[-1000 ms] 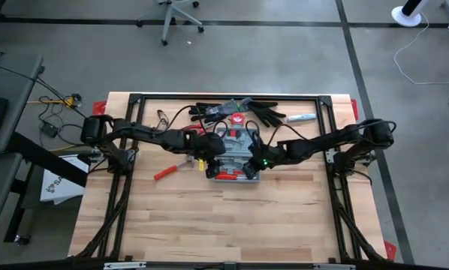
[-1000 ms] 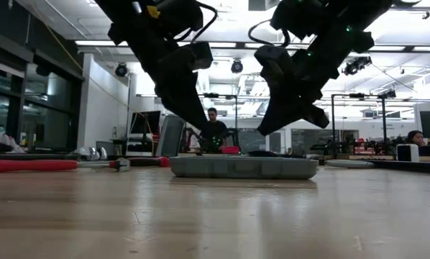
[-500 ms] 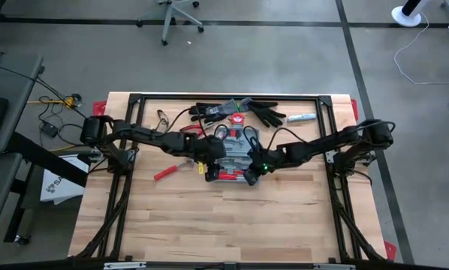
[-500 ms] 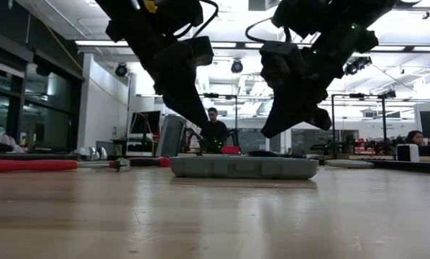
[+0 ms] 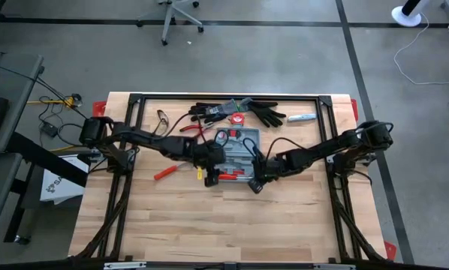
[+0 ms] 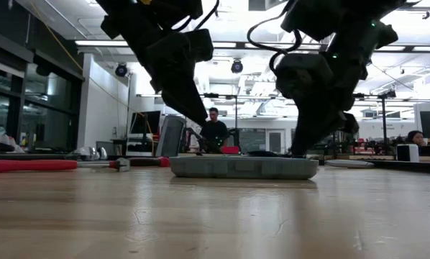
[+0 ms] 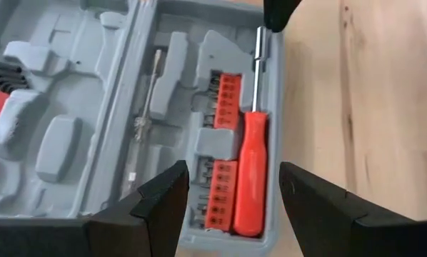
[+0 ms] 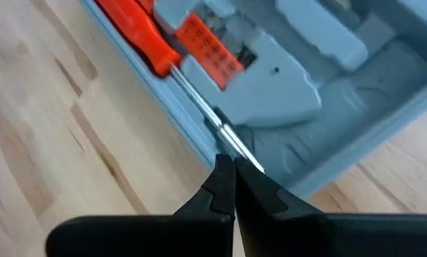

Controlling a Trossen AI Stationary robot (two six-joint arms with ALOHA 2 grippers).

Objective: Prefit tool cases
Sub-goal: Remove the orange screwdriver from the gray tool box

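Observation:
The grey-blue tool case (image 5: 238, 146) lies open and flat on the wooden table, its moulded tray facing up. A red-handled screwdriver (image 7: 250, 171) and red bit holders (image 7: 224, 100) sit in the tray along its near rim. My left gripper (image 7: 233, 194) hangs open above the screwdriver's handle end, one finger on each side and clear of it. My right gripper (image 8: 228, 178) is shut, slanting down at the case's near right corner (image 5: 254, 184), beside the screwdriver's bare shaft tip (image 8: 231, 143). My right gripper's shut fingertips (image 8: 224, 165) stand at the free end of the screwdriver's metal shaft (image 8: 235, 146), by the case's near rim. They come slanting down from the table's right. I cannot tell whether they touch the shaft or the rim.
Black gloves (image 5: 258, 114) and a small red-and-white item (image 5: 239, 118) lie at the far edge behind the case. A white-blue tool (image 5: 301, 118) lies to their right. A loose red-handled tool (image 5: 166, 172) lies left of the case, pliers (image 5: 162, 118) at the far left.
My right gripper has moved toward the table's near edge and down, tipping steeper, and now stands at the case's near right corner. My left gripper has shifted a little toward the near edge, uncovering more of the tray. The case has stayed put.

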